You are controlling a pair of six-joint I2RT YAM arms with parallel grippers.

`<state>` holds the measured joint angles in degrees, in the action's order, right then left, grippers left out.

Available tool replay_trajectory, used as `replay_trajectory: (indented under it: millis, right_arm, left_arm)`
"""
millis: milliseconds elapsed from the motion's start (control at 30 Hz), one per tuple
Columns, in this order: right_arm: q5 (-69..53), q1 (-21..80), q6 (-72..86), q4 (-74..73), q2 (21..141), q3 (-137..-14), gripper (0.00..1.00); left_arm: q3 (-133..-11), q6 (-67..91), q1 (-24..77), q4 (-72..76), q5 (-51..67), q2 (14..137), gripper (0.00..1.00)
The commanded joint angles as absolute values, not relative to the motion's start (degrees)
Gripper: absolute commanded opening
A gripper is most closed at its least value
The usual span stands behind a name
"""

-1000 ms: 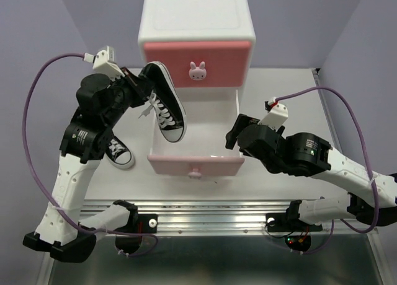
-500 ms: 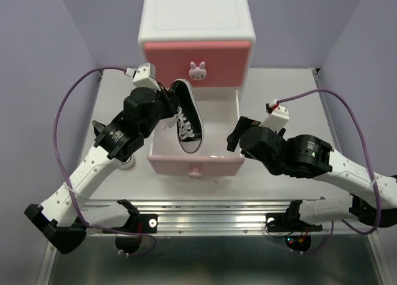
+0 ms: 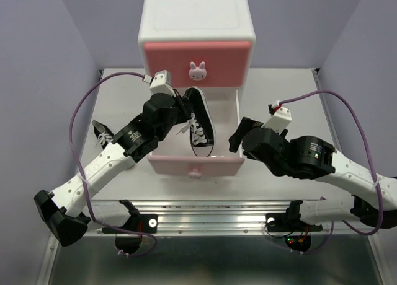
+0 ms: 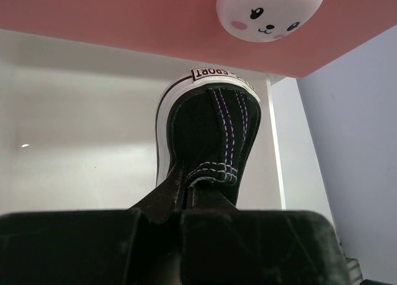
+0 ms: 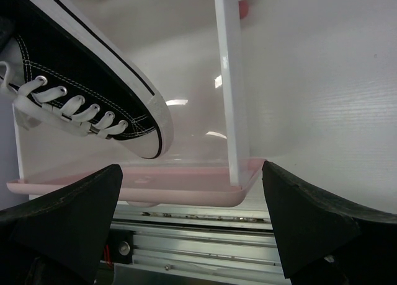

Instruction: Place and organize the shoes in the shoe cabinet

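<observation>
White table (image 3: 282, 90); left tool (image 3: 184, 106) clamps black sneaker (image 3: 200, 122) over open drawer (image 3: 195, 165), right tool (image 3: 236, 135) apart

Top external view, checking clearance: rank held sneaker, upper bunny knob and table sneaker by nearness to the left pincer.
1. Held black sneaker, in the left pincer.
2. Upper bunny knob, farther back.
3. Other black sneaker, table's left.

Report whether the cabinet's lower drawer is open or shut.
Open. The lower drawer is pulled out from the shoe cabinet, its white inside exposed, a black sneaker held over it.
</observation>
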<state>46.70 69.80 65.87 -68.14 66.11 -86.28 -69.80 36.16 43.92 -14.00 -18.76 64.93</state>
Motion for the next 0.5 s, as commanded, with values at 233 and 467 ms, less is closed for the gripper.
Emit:
replay_trajectory:
  millis: [233, 467]
  right_arm:
    - [48.08, 69.52, 67.06, -69.08, 63.63, -84.99, 1.00]
    - [48.69, 69.52, 66.88, -69.08, 63.98, -84.81, 1.00]
  left_arm:
    - [-68.20, 39.29, 46.14, -3.17, -19.42, 67.93, 0.00]
    - [-66.98, 39.55, 46.85, -3.86, -19.25, 70.14, 0.00]
